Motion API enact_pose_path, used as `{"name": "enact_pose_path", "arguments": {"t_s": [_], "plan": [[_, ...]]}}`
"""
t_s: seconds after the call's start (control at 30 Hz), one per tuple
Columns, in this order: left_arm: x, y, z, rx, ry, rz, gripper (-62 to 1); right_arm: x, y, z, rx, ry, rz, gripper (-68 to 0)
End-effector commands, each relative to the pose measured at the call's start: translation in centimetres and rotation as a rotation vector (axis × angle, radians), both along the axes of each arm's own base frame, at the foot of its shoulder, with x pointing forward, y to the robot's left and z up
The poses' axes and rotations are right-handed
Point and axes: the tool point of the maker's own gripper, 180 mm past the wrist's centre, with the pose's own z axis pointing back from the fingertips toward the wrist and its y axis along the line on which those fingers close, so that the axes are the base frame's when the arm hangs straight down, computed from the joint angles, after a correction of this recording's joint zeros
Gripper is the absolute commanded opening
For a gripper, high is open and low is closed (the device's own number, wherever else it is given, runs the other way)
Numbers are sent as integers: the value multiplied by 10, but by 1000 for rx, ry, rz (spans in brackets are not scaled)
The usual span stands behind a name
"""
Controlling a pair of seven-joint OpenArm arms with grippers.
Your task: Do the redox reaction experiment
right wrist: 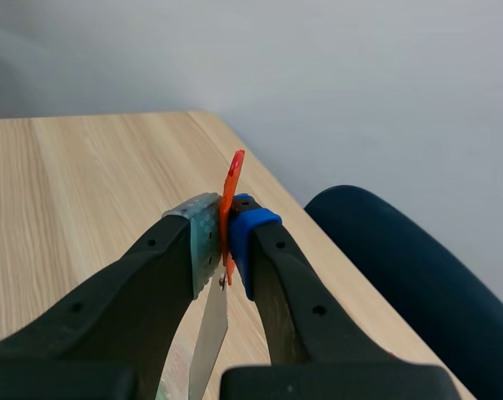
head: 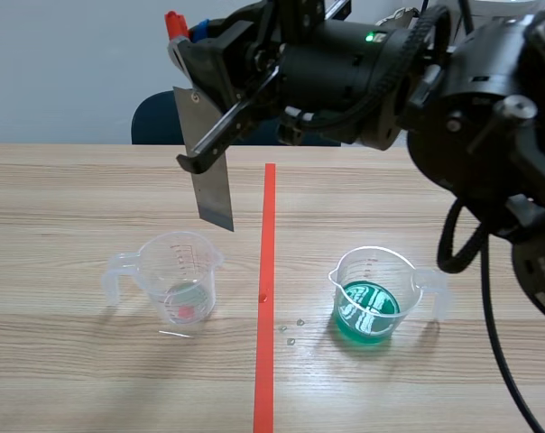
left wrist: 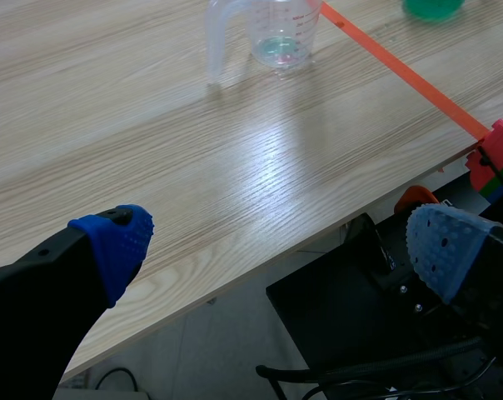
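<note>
- My right end effector is raised high over the desk. Its arm comes in from the right and crosses the top of the scene view.
- Its two pads are clamped on an orange-red tab that a thin metal sheet hangs from. The tab sticks out above the fingertips.
- In the right wrist view, the sheet passes down between my fingers, edge-on.
- The sheet hangs down, slightly tilted and clear of the desk. Its lower edge shows just above the rim of the left measuring cup and just left of the orange-red tape line.
- The left measuring cup is clear plastic and stands upright left of the tape, handle pointing away from it. It holds only a shallow layer of liquid at the bottom.
- The right measuring cup stands upright on the other side of the tape, well apart from the first. It holds green liquid in its lower part.
- A few small droplets lie on the desk between the tape and the right measuring cup.
- My left end effector is spread wide with nothing between its blue pads. It sits low at the near edge of the desk, far from both cups.
- A dark blue chair stands behind the far edge of the desk.
</note>
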Motion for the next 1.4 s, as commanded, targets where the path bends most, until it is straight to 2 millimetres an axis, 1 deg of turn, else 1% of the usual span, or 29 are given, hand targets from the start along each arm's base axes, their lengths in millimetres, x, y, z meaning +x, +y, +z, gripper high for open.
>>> {"name": "enact_pose_path", "arguments": {"t_s": [0.0, 0.3, 0.57, 0.83, 1.37], "plan": [[3, -2, 4, -14, -19, -4, 14, 1, 5, 13, 27, -29, 10, -656], [3, -2, 4, -14, -19, -4, 14, -7, 36, 4, 30, 23, 72, -656], [3, -2, 4, -14, -19, -4, 14, -18, 51, -1, 20, 40, 110, -656], [3, -2, 4, -14, -19, -4, 14, -18, 52, -4, -2, 34, 108, -656], [3, -2, 4, -14, -19, -4, 14, -18, 51, -5, -1, 37, 107, -656]]}}
